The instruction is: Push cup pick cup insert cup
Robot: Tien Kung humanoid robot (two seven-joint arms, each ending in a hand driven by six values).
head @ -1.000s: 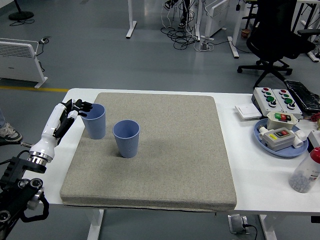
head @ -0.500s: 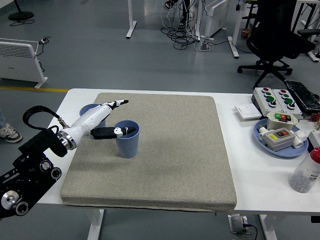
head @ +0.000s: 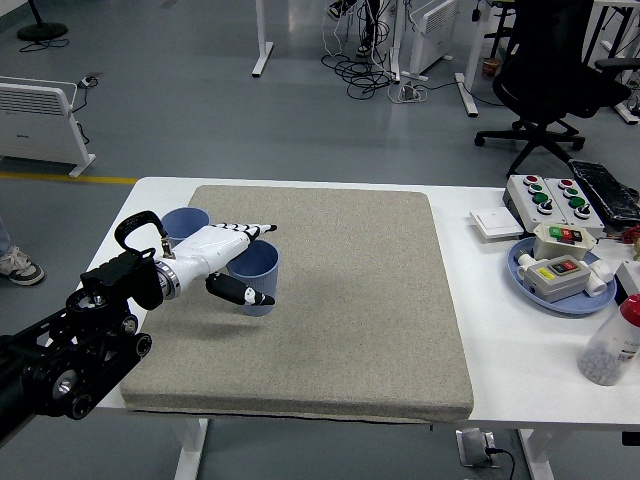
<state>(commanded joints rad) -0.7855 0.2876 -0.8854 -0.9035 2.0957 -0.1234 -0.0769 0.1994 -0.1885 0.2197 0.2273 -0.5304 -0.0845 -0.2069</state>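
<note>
Two blue ribbed cups stand on the left part of the grey mat (head: 340, 320). The nearer cup (head: 262, 272) is upright, and my left hand (head: 268, 265) is open around it: the fingers (head: 248, 229) lie along its far rim and the thumb (head: 242, 293) is in front of its near wall. The second cup (head: 182, 220) stands behind my forearm near the mat's left edge, with only its rim and upper wall showing. My right arm is out of the picture.
On the white table right of the mat lie a white plate (head: 495, 222), a button box (head: 545, 195), a blue tray (head: 565, 303) holding small switch boxes, and a bottle (head: 610, 350) near the right edge.
My left hand left the far cup, swung right to the nearer cup, and has opened around it, thumb now in front of it. Neither cup has visibly shifted.
</note>
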